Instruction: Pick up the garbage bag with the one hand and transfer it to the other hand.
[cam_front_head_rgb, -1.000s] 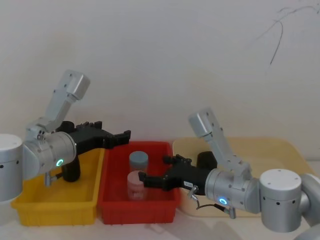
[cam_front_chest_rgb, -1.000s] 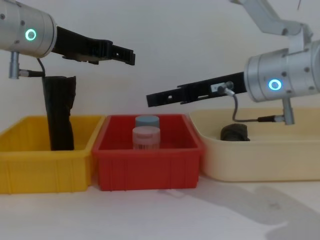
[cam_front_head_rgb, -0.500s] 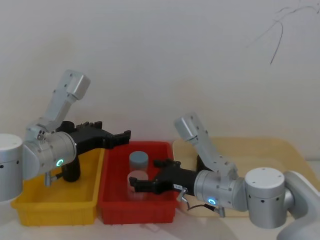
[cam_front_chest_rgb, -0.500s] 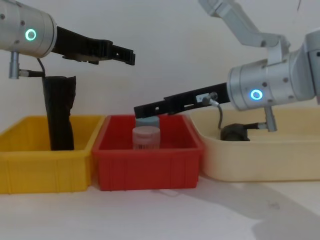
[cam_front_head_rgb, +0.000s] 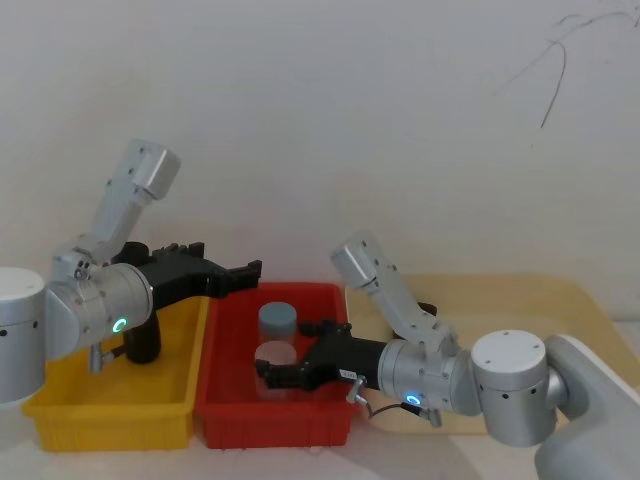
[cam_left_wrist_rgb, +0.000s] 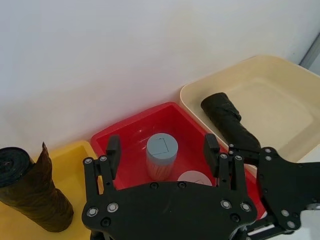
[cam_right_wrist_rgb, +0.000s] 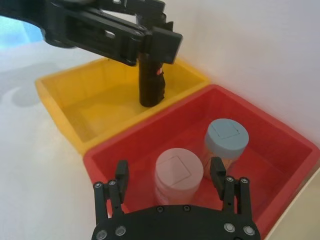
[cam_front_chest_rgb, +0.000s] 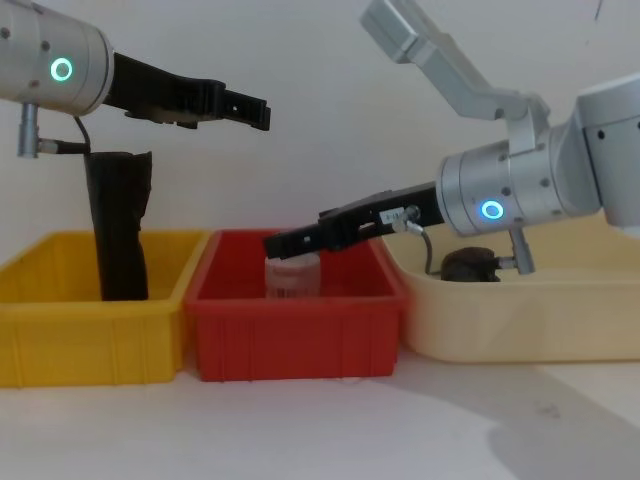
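The garbage bag (cam_left_wrist_rgb: 230, 122), a thick black roll, lies in the beige tray (cam_left_wrist_rgb: 280, 100); from the chest it shows as a dark end (cam_front_chest_rgb: 468, 265) behind my right arm. My left gripper (cam_front_head_rgb: 250, 268), on the green-ring arm, hangs open in the air between the yellow and red bins, with nothing in it (cam_left_wrist_rgb: 162, 147). My right gripper (cam_front_chest_rgb: 272, 243), on the blue-ring arm, reaches low over the red bin (cam_front_chest_rgb: 300, 325). It is open, with its fingers (cam_right_wrist_rgb: 121, 172) on either side of a pink-lidded jar (cam_right_wrist_rgb: 179, 172).
A slimmer black roll with a ragged top (cam_front_chest_rgb: 118, 230) stands in the yellow bin (cam_front_chest_rgb: 90, 330). A blue-lidded jar (cam_right_wrist_rgb: 226, 137) stands behind the pink one in the red bin. A pale wall rises close behind the bins.
My right arm has swung left and down from the beige tray's edge, so its gripper now hangs over the jars in the red bin. The left arm has not moved.
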